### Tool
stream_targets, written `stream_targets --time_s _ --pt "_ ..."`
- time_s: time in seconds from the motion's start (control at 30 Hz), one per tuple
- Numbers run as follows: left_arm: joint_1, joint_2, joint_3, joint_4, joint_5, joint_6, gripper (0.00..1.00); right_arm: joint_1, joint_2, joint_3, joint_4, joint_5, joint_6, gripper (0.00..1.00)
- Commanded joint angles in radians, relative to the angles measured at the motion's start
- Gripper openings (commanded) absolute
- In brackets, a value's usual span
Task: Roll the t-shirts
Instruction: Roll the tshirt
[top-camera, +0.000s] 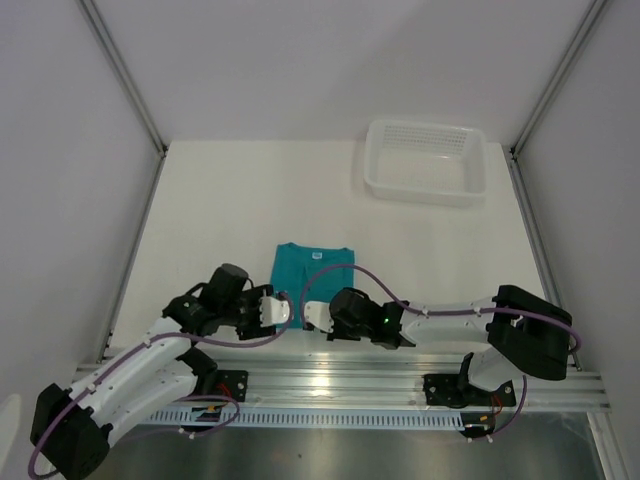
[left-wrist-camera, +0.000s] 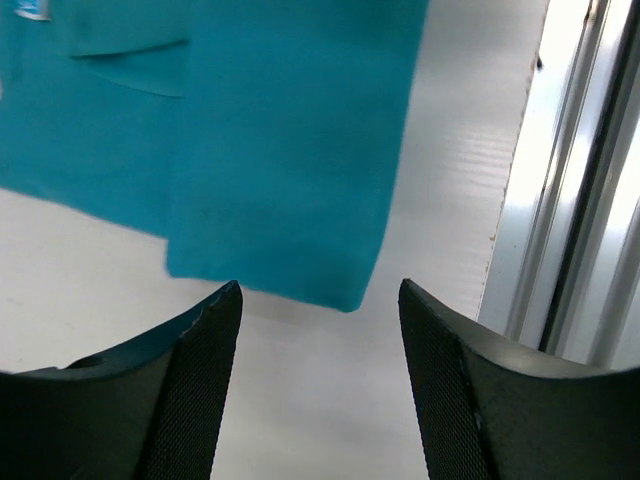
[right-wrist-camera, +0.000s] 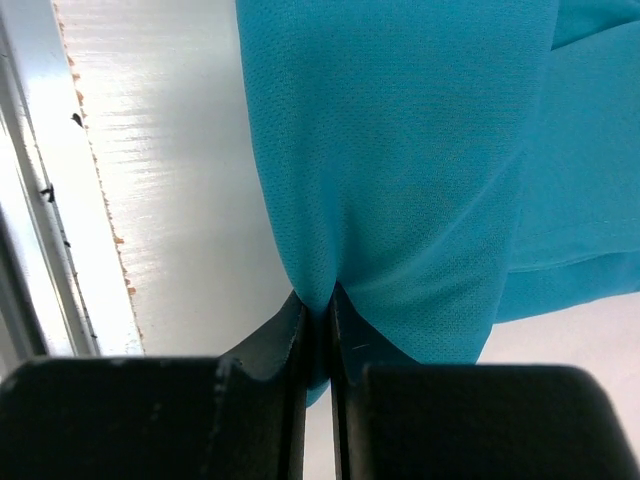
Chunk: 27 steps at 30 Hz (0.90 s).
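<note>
The teal t-shirt lies folded into a compact rectangle on the white table, its near end between my two grippers. My left gripper is open and empty, just short of the shirt's near left corner; its jaws stand wide apart over bare table. A bit of white neck label shows at the far left of the left wrist view. My right gripper is shut on the near edge of the t-shirt, with the fabric pinched between its fingers.
A white perforated basket stands at the back right of the table. The aluminium rail runs along the near edge, close behind both grippers; it also shows in the left wrist view and the right wrist view.
</note>
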Motion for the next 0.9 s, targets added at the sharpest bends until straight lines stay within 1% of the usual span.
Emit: stream_targets --time_s 0.0,0.07,0.23,0.4,0.43,0.57,0.67,0.7,0.77,0.8,0.83,0.87 --pt "-0.107 0.005 -0.077 0.111 -0.138 0.097 0.68 -0.014 -0.035 -0.002 0.006 -0.064 0.034 0.0" --pt "-0.138 0.018 -0.114 0.15 -0.201 0.108 0.68 -0.02 -0.042 -0.007 0.011 -0.07 0.04 0.0" --pt "-0.18 0.024 -0.154 0.21 -0.238 0.148 0.7 -0.031 -0.056 -0.015 0.022 -0.079 0.051 0.0" --pt "-0.2 0.05 -0.189 0.224 -0.234 0.168 0.7 -0.039 -0.067 -0.016 0.022 -0.081 0.049 0.0" --pt "-0.201 0.057 -0.192 0.236 -0.234 0.168 0.71 -0.04 -0.067 -0.018 0.021 -0.108 0.049 0.0" --pt "-0.215 0.094 -0.203 0.244 -0.208 0.155 0.7 -0.059 -0.073 -0.018 0.021 -0.125 0.053 0.0" --pt "-0.221 0.11 -0.217 0.285 -0.235 0.146 0.69 -0.063 -0.079 -0.019 0.021 -0.131 0.053 0.0" --pt "-0.223 0.111 -0.217 0.291 -0.241 0.146 0.67 -0.065 -0.079 -0.019 0.021 -0.136 0.051 0.0" --pt "-0.223 0.117 -0.215 0.287 -0.249 0.148 0.58 -0.066 -0.081 -0.018 0.021 -0.137 0.049 0.0" --pt "-0.223 0.119 -0.214 0.284 -0.255 0.146 0.52 -0.066 -0.082 -0.018 0.023 -0.137 0.049 0.0" --pt "-0.223 0.119 -0.212 0.277 -0.261 0.145 0.37 -0.066 -0.084 -0.016 0.022 -0.137 0.049 0.0" --pt "-0.223 0.119 -0.211 0.273 -0.279 0.135 0.31 -0.065 -0.085 -0.016 0.023 -0.14 0.046 0.0"
